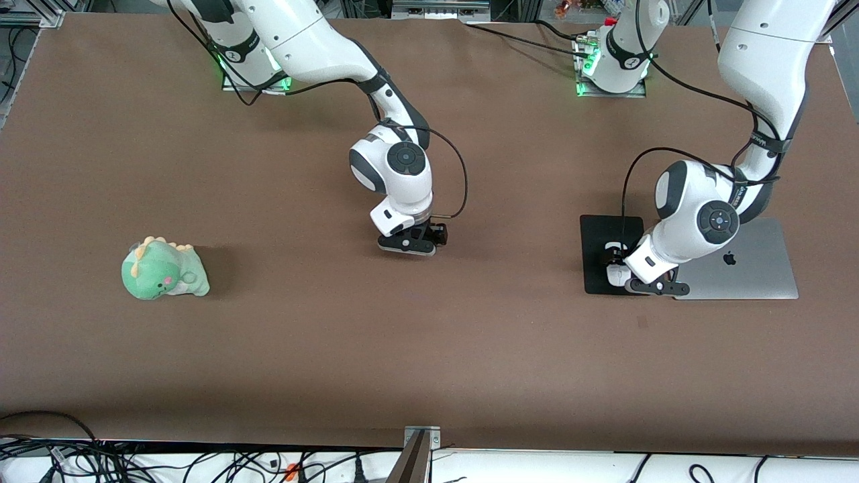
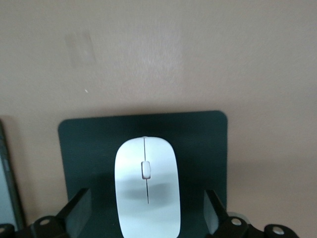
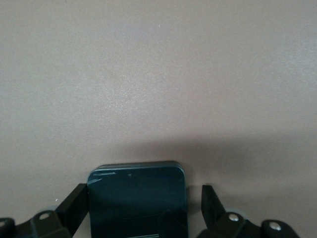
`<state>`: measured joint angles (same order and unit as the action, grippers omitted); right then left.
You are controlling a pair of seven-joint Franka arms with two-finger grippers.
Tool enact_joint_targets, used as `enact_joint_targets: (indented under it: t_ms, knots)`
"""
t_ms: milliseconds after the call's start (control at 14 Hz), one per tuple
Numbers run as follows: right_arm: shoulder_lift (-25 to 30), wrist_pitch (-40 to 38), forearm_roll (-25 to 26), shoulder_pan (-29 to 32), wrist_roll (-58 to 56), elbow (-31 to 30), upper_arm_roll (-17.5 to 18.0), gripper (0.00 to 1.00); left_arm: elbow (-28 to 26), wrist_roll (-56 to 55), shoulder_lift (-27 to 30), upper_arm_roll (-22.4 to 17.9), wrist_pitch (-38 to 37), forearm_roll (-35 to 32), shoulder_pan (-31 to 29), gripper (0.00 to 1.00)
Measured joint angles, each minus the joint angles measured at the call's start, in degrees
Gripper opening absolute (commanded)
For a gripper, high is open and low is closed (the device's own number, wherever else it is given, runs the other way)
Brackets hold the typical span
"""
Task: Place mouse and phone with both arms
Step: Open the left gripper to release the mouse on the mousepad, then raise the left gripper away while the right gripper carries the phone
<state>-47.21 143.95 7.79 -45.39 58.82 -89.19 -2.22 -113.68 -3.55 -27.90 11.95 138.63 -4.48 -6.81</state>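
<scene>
Only the mouse looks set down, or very nearly. The mouse [image 2: 146,186] lies on the black mat [image 2: 84,144] beside the laptop [image 1: 755,268], at the left arm's end of the table [image 1: 429,349], with the left gripper [image 2: 146,213] low around it — jaws spread, a gap on each side. The phone [image 3: 138,201] lies flat on the bare table near the middle; the right gripper [image 3: 141,208] straddles it, jaws open, apparently not pinching. Left to do, I judge: gripping and placing the phone with the right arm, and lifting the left arm clear.

White jointed arms [image 1: 396,168], black cables
</scene>
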Motion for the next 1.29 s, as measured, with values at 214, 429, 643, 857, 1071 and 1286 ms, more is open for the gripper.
enact_joint_targets:
  t_ms: [214, 429, 643, 857, 1071, 1286]
  knots:
    - [-0.67, 1.15, 0.02, -0.56, 0.2, 0.0, -0.03, 0.99, 1.35, 0.01, 4.46, 0.27, -3.43, 0.0, 0.1, 1.0]
    - [-0.72, 1.22, 0.74, -0.85, 0.56, 0.02, -0.28, 0.53, 7.59, 0.02, 8.76, 1.39, -16.26, 0.0, 0.3, 1.0]
    - [-0.38, 1.13, 1.22, -1.0, 0.65, 0.1, -0.32, 0.2, 19.51, 0.13, 9.94, 1.63, -34.08, 0.01, 0.68, 1.0]
    - [-0.39, 1.13, 1.23, -0.94, 0.65, 0.16, -0.41, 0.12, 26.71, 0.41, 10.06, 1.66, -43.15, 0.02, 1.49, 1.0]
    - [-0.42, 0.8, 1.23, 1.18, -1.59, 0.71, -1.12, 0.11, 31.58, 2.35, 11.12, 1.04, -46.09, 0.04, 2.07, 1.0]
    - [-0.37, -4.92, 1.02, 5.69, -9.41, 4.17, -1.01, 0.1, 32.31, 3.64, 16.09, -3.76, -47.43, 0.61, 4.26, 1.0]
